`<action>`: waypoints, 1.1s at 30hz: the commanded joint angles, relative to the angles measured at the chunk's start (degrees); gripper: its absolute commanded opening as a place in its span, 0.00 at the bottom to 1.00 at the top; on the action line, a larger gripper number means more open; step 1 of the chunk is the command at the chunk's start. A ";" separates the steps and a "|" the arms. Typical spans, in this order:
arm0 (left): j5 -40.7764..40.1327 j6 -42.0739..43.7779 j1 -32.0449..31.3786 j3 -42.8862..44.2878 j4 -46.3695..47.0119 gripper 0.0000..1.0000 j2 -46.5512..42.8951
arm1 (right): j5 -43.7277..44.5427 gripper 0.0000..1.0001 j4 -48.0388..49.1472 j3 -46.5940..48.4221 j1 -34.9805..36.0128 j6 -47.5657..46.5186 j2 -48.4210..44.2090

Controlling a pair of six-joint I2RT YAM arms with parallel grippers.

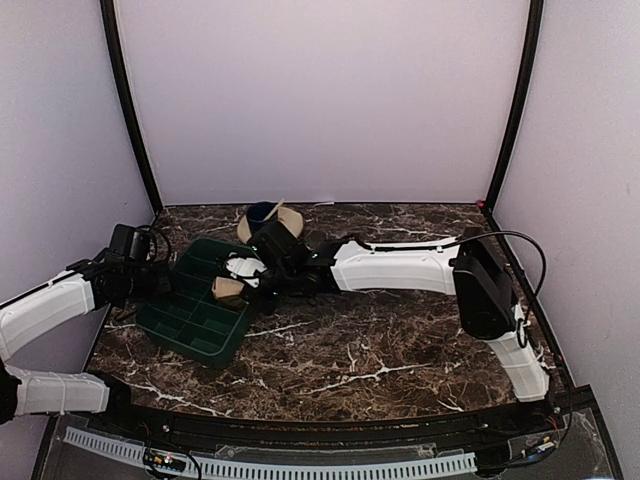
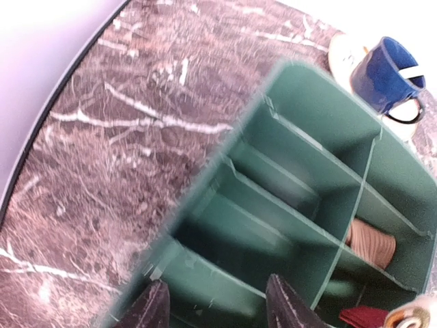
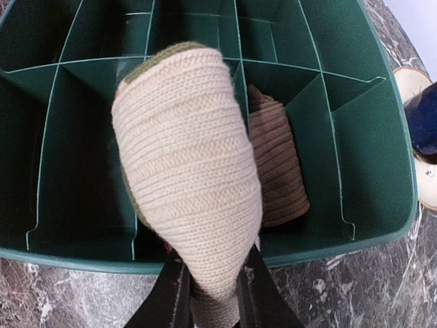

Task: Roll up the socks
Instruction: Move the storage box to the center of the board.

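Observation:
The socks (image 3: 188,171) are a tan knit roll with a green stripe at its edge. My right gripper (image 3: 213,277) is shut on the roll's lower end and holds it over the green tray (image 3: 382,137). From above, the right gripper (image 1: 258,270) hangs above the tray's (image 1: 165,320) right edge. My left gripper (image 2: 217,281) is open with nothing between its fingers, over a compartment by the tray's (image 2: 321,116) near wall. In the top view the left gripper (image 1: 158,278) sits at the tray's left side.
A brown ribbed fabric roll (image 3: 276,164) lies in a tray compartment beside the held roll; the same roll (image 2: 369,242) shows in the left wrist view. A blue mug (image 1: 262,214) stands on a wooden coaster (image 1: 290,217) just behind the tray. Purple walls enclose the marble table.

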 commanded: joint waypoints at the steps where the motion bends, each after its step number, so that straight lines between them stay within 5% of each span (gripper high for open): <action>1: -2.43 2.89 0.25 2.51 -2.53 0.51 -1.16 | 2.69 0.00 -9.04 -8.40 -0.16 1.92 -4.01; 16: -0.93 3.08 0.58 1.31 -0.30 0.51 3.87 | 6.43 0.00 -8.21 -26.26 1.57 6.00 -18.56; 33: 4.84 2.10 0.67 0.09 3.68 0.50 13.86 | 17.17 0.00 -3.19 -18.03 1.49 -0.50 -18.03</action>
